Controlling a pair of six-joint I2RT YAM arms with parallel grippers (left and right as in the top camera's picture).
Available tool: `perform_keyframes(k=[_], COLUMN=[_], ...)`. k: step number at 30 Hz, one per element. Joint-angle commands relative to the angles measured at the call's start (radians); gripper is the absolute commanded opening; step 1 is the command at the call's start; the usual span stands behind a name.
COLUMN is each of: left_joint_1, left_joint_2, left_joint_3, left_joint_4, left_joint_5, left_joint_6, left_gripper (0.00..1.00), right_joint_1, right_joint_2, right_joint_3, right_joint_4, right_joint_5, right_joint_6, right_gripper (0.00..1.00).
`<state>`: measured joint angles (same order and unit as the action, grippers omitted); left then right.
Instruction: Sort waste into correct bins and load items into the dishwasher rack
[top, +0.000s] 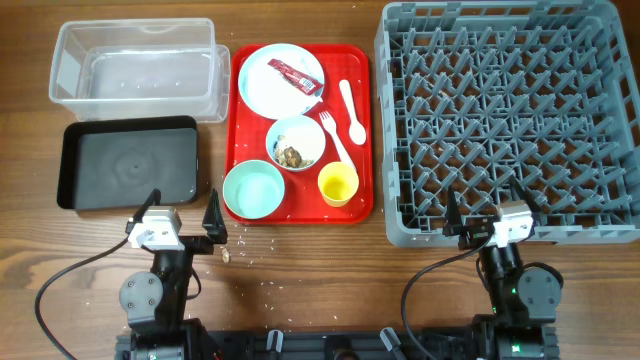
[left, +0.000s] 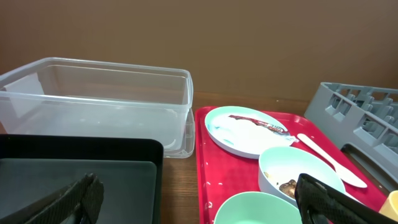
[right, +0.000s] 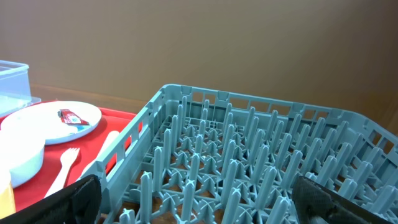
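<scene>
Bins: clear plastic rectangular tub (top: 135, 60), upper left; shallow glossy black tray (top: 128, 165) directly below it.
Red tray: flat red plastic serving tray (top: 355, 60), centre. It carries a pale blue round plate (top: 268, 88) with a small red sachet wrapper (top: 295, 76), a pale blue bowl (top: 295, 143) with brown scraps, a second pale blue bowl (top: 254, 190), a small yellow cup (top: 338, 184), a white plastic spoon (top: 351, 110) and a fork (top: 333, 135).
Rack: large square grey plastic crate (top: 510, 120) with a pegged grid floor, right.
Left gripper (top: 182, 208): fingers spread, below the black tray.
Right gripper (top: 488, 207): fingers spread, at the crate's lower edge.
Loose rice grains (top: 228, 255): white specks on the wood — beside the left gripper.

Wood-grain brown table (top: 330, 262), boards running left-right. Behind it a plain matte brown wall (left: 261, 43), no seams or marks. Light soft and even, approx. shadowless.
</scene>
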<state>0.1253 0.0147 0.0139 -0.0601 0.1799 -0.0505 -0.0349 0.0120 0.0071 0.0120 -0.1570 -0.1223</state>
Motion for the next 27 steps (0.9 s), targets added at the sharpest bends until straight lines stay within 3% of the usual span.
perform_keyframes(k=[1,27], left_joint_1=[-0.003,-0.003], left_joint_2=[-0.007,-0.007], left_joint_3=[-0.008,-0.008], left_joint_4=[0.0,0.002], left_joint_5=[-0.01,0.01], left_joint_6=[-0.01,-0.01], left_gripper=[1.0,1.0], right_joint_1=[-0.005,-0.005], right_joint_2=[0.006,0.006], right_joint_3=[-0.002,-0.002], right_joint_4=[0.002,0.04], right_joint_5=[-0.017,-0.038], right_joint_6=[-0.008,-0.032], right_gripper=[1.0,1.0])
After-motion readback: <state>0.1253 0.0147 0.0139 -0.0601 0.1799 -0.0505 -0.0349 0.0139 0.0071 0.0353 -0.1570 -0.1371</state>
